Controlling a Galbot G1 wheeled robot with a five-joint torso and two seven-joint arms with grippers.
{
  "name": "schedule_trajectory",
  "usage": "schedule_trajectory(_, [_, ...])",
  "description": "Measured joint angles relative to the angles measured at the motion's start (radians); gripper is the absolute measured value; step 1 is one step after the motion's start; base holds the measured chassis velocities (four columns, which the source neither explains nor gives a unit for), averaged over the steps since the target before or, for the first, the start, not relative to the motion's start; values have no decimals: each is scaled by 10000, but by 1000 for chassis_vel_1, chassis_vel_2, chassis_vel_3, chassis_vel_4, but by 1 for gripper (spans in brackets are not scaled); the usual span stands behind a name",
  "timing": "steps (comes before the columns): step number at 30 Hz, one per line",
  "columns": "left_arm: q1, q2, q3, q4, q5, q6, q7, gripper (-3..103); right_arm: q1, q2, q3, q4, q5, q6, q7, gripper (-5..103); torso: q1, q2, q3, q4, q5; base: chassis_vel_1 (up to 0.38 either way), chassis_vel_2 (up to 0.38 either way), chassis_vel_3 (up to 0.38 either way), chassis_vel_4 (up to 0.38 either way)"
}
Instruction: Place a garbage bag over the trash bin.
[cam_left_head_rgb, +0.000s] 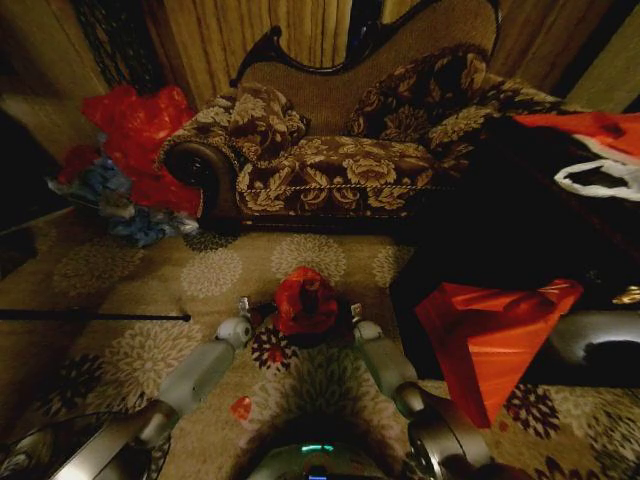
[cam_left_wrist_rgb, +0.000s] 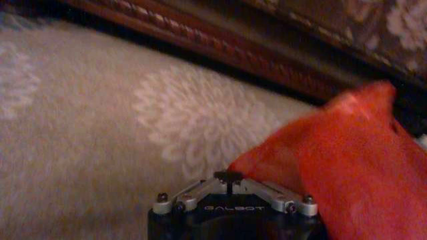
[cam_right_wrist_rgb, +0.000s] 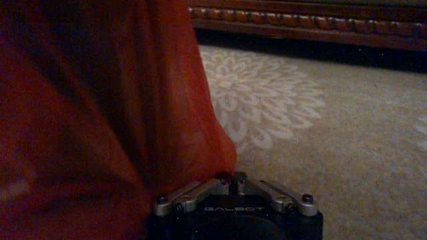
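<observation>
Head view: garbage bag (cam_left_head_rgb: 305, 298) draped over trash bin (cam_left_head_rgb: 318, 333) mid-carpet, before the sofa (cam_left_head_rgb: 330, 150). Left pincer (cam_left_head_rgb: 243, 312) and right pincer (cam_left_head_rgb: 357, 316) flank it, each seemingly clamped on film. Light, limp, slippery, tearable; best gripped at the rim edge.

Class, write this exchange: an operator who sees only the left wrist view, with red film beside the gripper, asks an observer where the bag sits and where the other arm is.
Operator: Where does the bag sit?
Observer: In the head view the bag is bunched up in front of the sofa, straight ahead of the robot.
Operator: Where is the right gripper?
Observer: The right gripper is at the bag's right side, and the left gripper is opposite.
Operator: Does the right one reach it?
Observer: Its wrist view shows red film running right up to it.
</observation>
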Motion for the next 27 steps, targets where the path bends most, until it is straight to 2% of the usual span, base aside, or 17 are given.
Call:
schedule_trajectory(3, [-651, -645, -142, 990, -141, -51, -604, 0, -272, -138, -142, 431, -61, 58, -4, 0, 0, 0, 0, -5, 0, 0, 0, 0, 0])
schedule_trajectory(9, [-765, -849, -78, 1631, 312, 64, -727, 0, -551, -408, -383, 1103, -48, 143, -3, 0, 0, 0, 0, 0, -3, 0, 0, 0, 0])
schedule_trajectory(12, [-654, -867, 66, 1867, 729, 337, -729, 0, -598, -587, -404, 1318, -12, 264, -18, 0, 0, 0, 0, 0, -5, 0, 0, 0, 0])
schedule_trajectory(19, [-340, -707, 381, 1706, 1082, 666, -568, 0, -269, -493, -41, 692, 51, 714, 33, 0, 0, 0, 0, -3, -4, 0, 0, 0, 0])
schedule_trajectory(27, [-6, -264, 484, 1157, 1203, 561, -297, 0, 55, -306, 212, 302, -84, 751, 151, 0, 0, 0, 0, 3, -4, 0, 0, 0, 0])
